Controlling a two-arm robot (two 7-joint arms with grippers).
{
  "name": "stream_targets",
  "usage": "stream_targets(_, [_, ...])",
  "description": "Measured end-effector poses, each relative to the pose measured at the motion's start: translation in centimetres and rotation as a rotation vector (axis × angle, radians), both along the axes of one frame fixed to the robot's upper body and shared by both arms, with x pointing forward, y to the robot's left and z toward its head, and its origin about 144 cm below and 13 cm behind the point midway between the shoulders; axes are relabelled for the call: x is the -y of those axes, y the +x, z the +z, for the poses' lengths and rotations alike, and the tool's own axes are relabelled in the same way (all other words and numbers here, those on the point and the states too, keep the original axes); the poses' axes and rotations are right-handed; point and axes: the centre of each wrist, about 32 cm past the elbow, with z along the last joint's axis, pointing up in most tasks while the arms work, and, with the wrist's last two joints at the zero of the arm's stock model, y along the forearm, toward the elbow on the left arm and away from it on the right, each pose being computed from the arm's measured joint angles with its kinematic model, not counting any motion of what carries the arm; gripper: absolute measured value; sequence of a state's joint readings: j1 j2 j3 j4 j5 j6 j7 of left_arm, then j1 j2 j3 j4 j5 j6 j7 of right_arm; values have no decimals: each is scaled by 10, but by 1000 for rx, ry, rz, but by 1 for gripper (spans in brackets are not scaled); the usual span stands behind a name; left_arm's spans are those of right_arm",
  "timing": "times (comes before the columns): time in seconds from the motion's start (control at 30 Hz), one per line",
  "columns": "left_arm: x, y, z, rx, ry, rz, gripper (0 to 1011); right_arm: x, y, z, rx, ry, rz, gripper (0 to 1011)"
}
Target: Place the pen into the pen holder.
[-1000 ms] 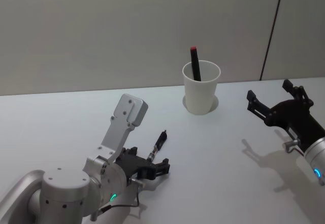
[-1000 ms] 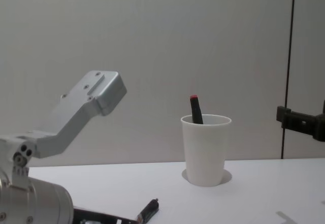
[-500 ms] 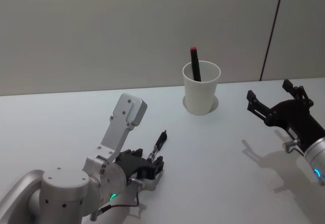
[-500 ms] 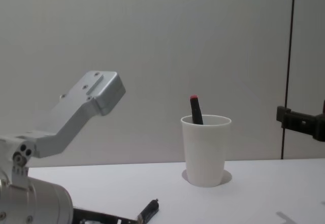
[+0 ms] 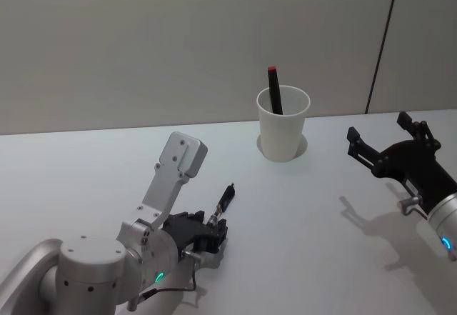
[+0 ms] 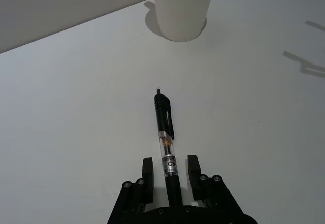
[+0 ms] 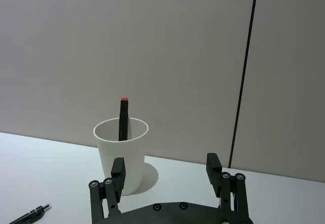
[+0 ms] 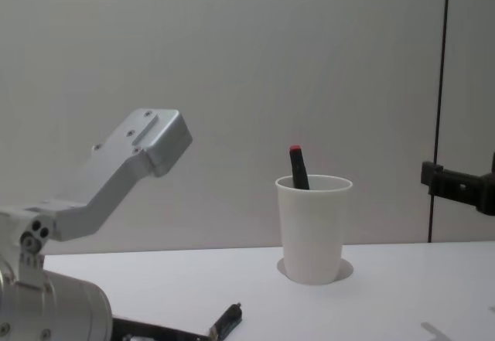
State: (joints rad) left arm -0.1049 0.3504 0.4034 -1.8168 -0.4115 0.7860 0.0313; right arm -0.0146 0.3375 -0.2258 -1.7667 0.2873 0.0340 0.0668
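Head view: the left gripper (image 5: 214, 226) sat low on the white table (image 5: 86, 172), over the writing end of the black pen (image 5: 225, 199), well short of the pen holder (image 5: 283, 135), where a red-tipped pen (image 5: 274, 90) stood. The right gripper (image 5: 378, 129) hovered at the right, spread wide. Left wrist view: its fingers (image 6: 147, 170) flanked the barrel with thin gaps, unclamped. Right wrist view: the parted fingers faced the pen holder. Chest view: the black pen lay flat before the pen holder.

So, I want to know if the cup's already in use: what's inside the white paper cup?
A dark pen with a red tip leans inside the pen holder, its top poking above the rim. The cup wall hides its lower part and the bottom.
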Motion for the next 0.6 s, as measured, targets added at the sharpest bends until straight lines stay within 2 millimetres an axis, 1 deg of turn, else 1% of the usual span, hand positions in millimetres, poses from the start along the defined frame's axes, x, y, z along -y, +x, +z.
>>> stream_targets(0.37, [0,0,0,-1,-1,-1,333,0,0,0,0,0,0,1002])
stream_targets(0.6, [0,0,0,-2,-1,-1,297,0,0,0,0,0,0,1002])
